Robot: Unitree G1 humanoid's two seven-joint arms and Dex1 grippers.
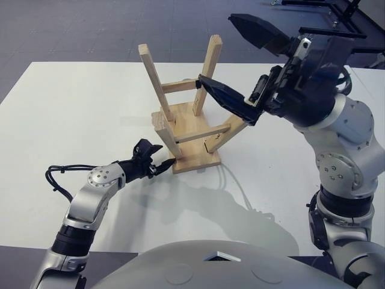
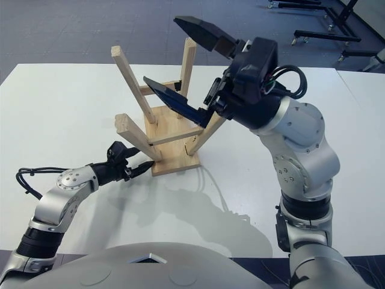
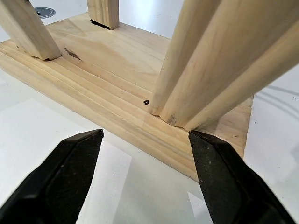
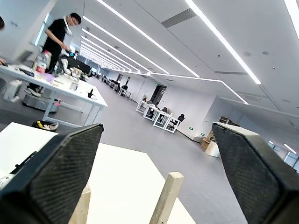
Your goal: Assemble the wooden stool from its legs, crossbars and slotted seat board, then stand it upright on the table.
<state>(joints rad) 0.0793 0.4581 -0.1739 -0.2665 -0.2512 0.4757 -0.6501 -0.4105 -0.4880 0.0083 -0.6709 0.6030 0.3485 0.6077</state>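
The wooden stool [image 1: 186,129] rests upside down on the white table [image 1: 72,108], its seat board [image 1: 195,159] flat on the surface and its legs [image 1: 154,78] pointing up, joined by crossbars [image 1: 179,86]. My left gripper [image 1: 162,155] is open, low at the board's front left corner; the left wrist view shows its fingertips [image 3: 88,140] just short of the board's edge [image 3: 93,88] and a leg [image 3: 210,70]. My right gripper [image 1: 216,49] hangs wide open above the stool, its lower finger [image 1: 225,96] in front of the far right leg. A leg tip [image 4: 169,196] shows between its fingers.
The thin shadow of my right arm's cable [image 1: 236,188] lies on the table just in front of the stool. A black cable [image 1: 57,177] loops beside my left forearm. Black metal frames [image 1: 337,12] stand on the floor beyond the table's far right corner.
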